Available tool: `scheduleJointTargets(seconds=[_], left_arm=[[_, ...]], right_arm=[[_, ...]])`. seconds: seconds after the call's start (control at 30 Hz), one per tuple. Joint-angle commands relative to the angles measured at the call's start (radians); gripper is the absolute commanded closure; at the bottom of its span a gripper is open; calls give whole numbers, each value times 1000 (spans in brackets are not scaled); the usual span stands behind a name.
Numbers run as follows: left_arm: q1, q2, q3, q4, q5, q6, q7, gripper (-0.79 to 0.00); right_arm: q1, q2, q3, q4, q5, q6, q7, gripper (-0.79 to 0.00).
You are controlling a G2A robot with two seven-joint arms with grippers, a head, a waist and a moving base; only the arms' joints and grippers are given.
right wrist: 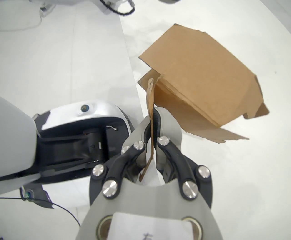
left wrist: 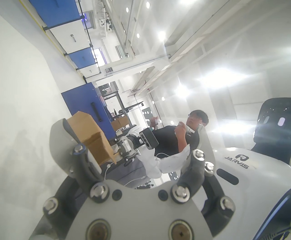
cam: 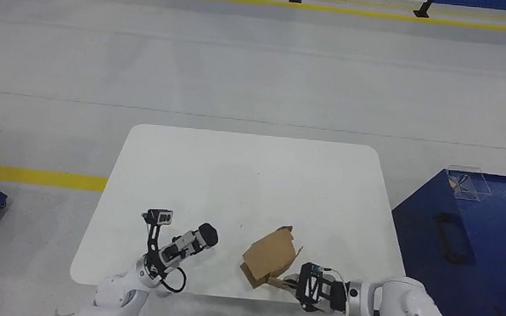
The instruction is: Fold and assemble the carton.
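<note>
At the near edge of the counter [cam: 235, 174], toward its right corner, the right jaws are closed tight on one thin flap [right wrist: 150, 102] of the carton [right wrist: 200, 75], and the cardboard stands on edge between them. The carton hangs from them above the counter, partly opened and tilted on its side. Its other flaps are loose and one corner is above the near edge. Further along the same edge, toward the left corner, the left jaws are spread wide and hold nothing. They face the carton from the side, apart from it.

In my judgement the step is to open the body into a square shape. For this the right pinch should be firm and close to the fold line, pulling gently so the flap does not tear. The left jaws should first steady the opposite wall. It is also wise to draw the carton toward the middle of the counter, because here it may slip off.
</note>
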Motion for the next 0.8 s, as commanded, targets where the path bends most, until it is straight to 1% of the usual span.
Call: scheduleJointTargets(seconds=[0.0,0.13,0.23,0.4,0.47,0.57,0.67,0.77], left_arm=[[1,1,4,-14,20,7,-11,-785],[-4,1,29,-33,14,20,-55,-785],[-14,0,49,-45,0,40,-98,-785],[-22,5,97,-102,-8,120,-179,-785],[-13,8,128,-144,-27,158,-216,-785],[-1,15,137,-177,-69,186,-245,-785],[-6,18,148,-160,-49,189,-248,-785],[-26,18,165,-114,-65,211,-270,-785]], right_arm=[[-15,3,-2,-16,-59,-34,-33,0],[-42,9,-1,-58,-157,-91,-74,0],[-65,13,2,-77,-186,-127,-118,0],[-86,17,11,-90,-218,-136,-150,0],[-90,19,9,-89,-218,-141,-159,0],[-91,20,1,-87,-211,-153,-170,0],[-91,22,1,-88,-198,-161,-186,0],[-92,25,19,-93,-187,-152,-203,0]])
